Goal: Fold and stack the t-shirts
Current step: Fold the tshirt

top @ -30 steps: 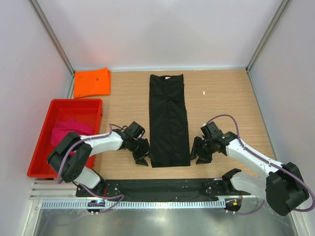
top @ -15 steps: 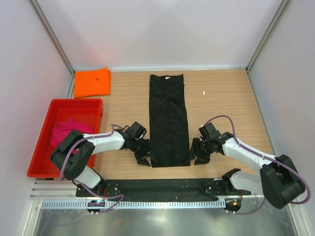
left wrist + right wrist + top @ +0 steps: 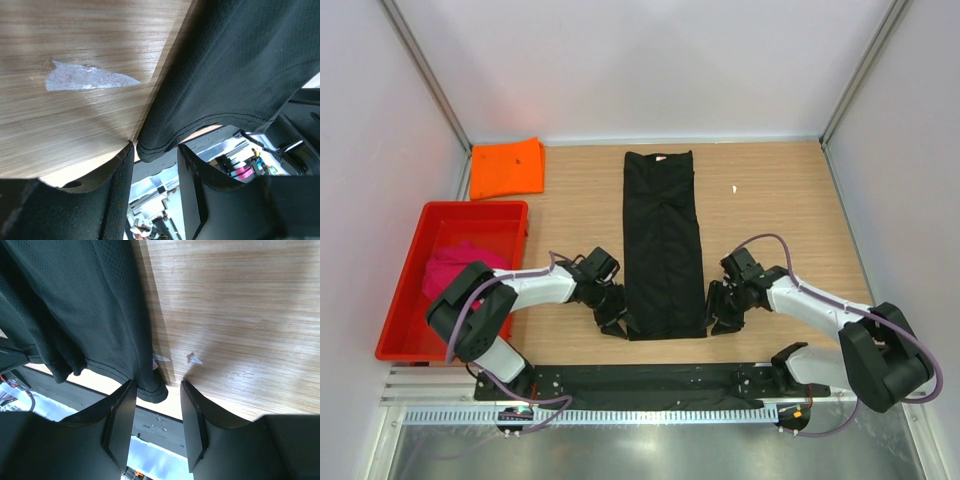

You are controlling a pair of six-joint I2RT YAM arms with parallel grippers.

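Left gripper (image 3: 156,146) and right gripper (image 3: 157,384) each stand narrowly parted around a near hem corner of the black t-shirt (image 3: 663,240), a long folded strip on the worktop (image 3: 770,195), with the orange t-shirt (image 3: 507,167) far left and the pink t-shirt (image 3: 455,265) in the red tray (image 3: 410,345).

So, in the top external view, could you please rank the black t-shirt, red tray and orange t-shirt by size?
1. Red plastic tray: largest.
2. Folded black cloth t-shirt: second.
3. Folded bright orange cloth t-shirt: clearly smallest.
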